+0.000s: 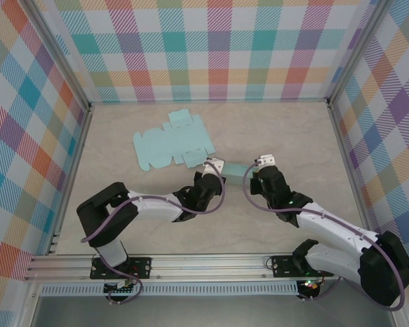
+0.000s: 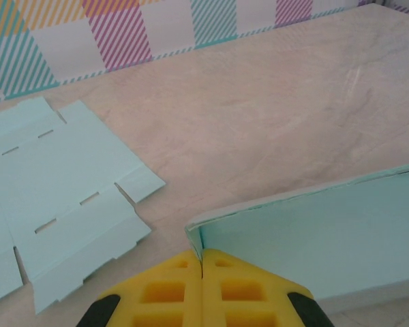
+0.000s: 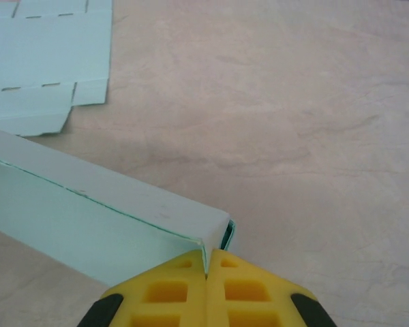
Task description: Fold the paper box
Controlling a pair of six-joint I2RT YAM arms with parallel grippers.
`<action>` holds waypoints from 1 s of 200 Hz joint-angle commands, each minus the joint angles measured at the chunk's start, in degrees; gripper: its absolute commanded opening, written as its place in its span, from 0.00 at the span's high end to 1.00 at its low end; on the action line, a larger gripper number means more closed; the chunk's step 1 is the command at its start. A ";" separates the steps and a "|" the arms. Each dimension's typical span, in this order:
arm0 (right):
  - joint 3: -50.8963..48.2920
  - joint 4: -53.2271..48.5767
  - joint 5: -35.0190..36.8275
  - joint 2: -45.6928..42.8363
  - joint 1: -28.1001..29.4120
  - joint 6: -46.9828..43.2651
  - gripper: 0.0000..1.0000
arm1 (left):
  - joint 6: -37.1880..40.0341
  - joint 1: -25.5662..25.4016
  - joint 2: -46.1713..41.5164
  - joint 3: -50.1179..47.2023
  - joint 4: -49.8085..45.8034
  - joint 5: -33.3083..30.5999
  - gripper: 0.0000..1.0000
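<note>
Folded paper box (image 1: 237, 169), long axis left-right

- A beige, marble-veined worktop (image 1: 293, 136) is carrying everything, with plaid-patterned walls (image 1: 218, 48) standing along its left, far and right edges.
- A pale-blue paper box blank (image 1: 172, 143) is lying flat and unfolded directly on the worktop, left of centre and near the far wall.
- Its flaps are spreading outward flush with the surface, and small slots are showing along its creases in the left wrist view.
</note>
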 commanded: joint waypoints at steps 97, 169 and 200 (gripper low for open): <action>-1.11 10.65 0.17 9.87 0.32 -1.41 1.00 | -4.53 -0.09 3.69 4.30 -3.83 7.89 0.84; -0.52 8.74 0.59 9.91 0.23 -1.71 1.00 | -12.41 0.56 -3.76 3.37 -9.73 9.64 0.51; -0.36 8.31 0.55 9.41 0.23 -1.86 1.00 | -14.81 1.11 -8.39 2.56 -11.87 10.01 0.37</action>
